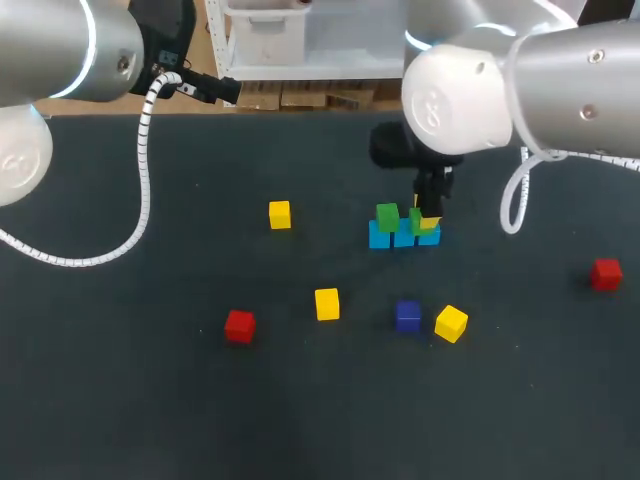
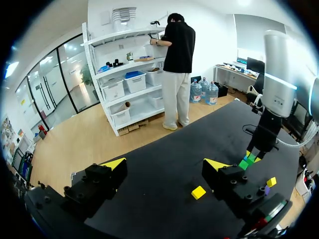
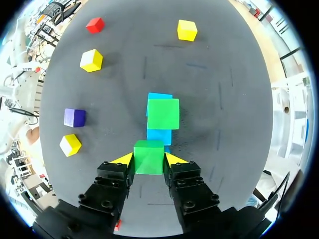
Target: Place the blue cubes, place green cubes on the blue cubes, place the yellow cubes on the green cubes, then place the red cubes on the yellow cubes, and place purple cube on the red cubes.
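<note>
Green cube point(image 3: 149, 157): we find it clamped between the two fingers of the right gripper point(image 3: 149, 160). One yellow tip presses against each side face, and the jaws stand parted only by the cube's width. The cube sits directly over one end of the blue row point(image 3: 159, 134), with a sliver of blue showing beneath it. We cannot tell whether it rests on the row or hangs just above it. A second green cube point(image 3: 163, 113) sits on the opposite end of the blue row.

The left gripper point(image 2: 164, 164) hangs well apart from the blue row. Its fingers are spread wide, with nothing between them or touching them.

Around the blue row, on the table point(image 1: 150, 400), we record three yellow cubes point(image 1: 279, 214) point(image 1: 327, 303) point(image 1: 451, 323), one purple cube point(image 1: 407, 315) and two red cubes point(image 1: 239, 325) point(image 1: 605, 273). All lie loose, and none touches the row.
</note>
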### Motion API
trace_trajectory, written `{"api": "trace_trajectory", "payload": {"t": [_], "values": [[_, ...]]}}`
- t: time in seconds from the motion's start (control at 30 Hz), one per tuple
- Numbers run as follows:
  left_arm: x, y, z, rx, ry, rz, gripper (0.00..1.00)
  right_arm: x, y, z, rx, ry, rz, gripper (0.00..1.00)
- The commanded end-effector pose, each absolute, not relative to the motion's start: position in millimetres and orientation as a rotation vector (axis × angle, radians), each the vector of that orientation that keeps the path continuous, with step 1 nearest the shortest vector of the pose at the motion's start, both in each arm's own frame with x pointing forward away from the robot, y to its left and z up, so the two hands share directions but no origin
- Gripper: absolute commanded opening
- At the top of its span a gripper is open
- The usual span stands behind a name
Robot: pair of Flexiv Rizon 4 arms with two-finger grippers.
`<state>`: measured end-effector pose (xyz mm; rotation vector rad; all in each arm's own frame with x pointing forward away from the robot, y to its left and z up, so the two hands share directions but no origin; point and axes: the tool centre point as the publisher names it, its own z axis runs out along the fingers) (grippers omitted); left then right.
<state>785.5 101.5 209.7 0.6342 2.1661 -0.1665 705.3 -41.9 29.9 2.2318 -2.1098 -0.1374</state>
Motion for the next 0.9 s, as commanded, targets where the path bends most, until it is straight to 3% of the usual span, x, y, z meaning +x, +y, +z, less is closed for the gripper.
{"api": "trace_trajectory", "payload": {"t": [0.03,0.9], "values": [[786.2,102.3,209.6,0.637,2.165,-0.171,1.00,709.0,-41.7,29.2,2.226,-2.108,-0.143,0.00],[786.2,102.3,209.6,0.637,2.165,-0.171,1.00,708.7,-41.3,27.1,2.220,-2.112,-0.145,0.02]]}}
